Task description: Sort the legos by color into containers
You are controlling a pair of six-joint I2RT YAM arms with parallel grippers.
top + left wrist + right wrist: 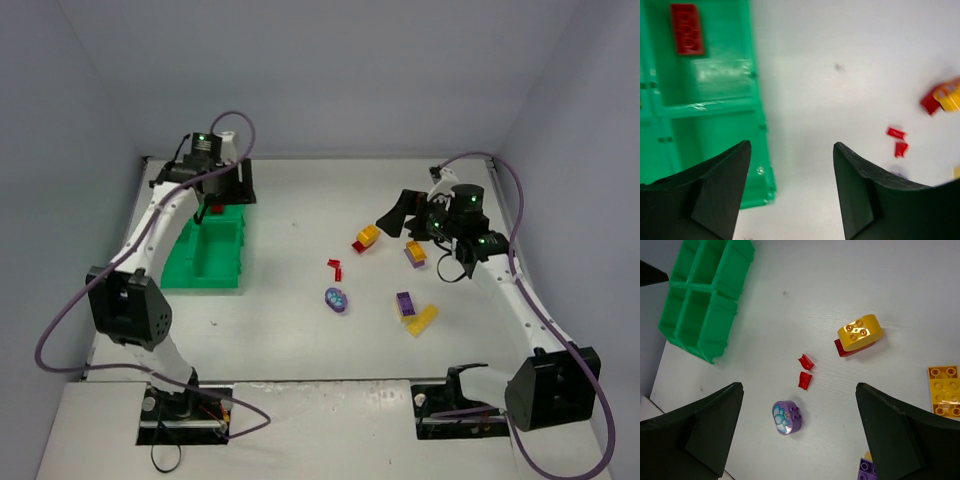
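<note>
The green containers tray [212, 265] lies at the left; a red lego [686, 28] rests in one of its compartments. My left gripper [207, 200] hovers over the tray's far end, and its wrist view shows it [791, 145] open and holding nothing. Loose legos lie mid-table: a yellow oval on a red brick [858, 334], two small red pieces [805, 371], a purple oval patterned piece [787, 417], a yellow brick [943, 390] and a purple brick [869, 470]. High above them my right gripper [799, 385] is open and empty, seen from the top camera [398, 218] beside the yellow oval.
Grey walls close in the table on the left, back and right. Another yellow brick [422, 320] lies next to the purple one toward the front right. Cables loop off both arms.
</note>
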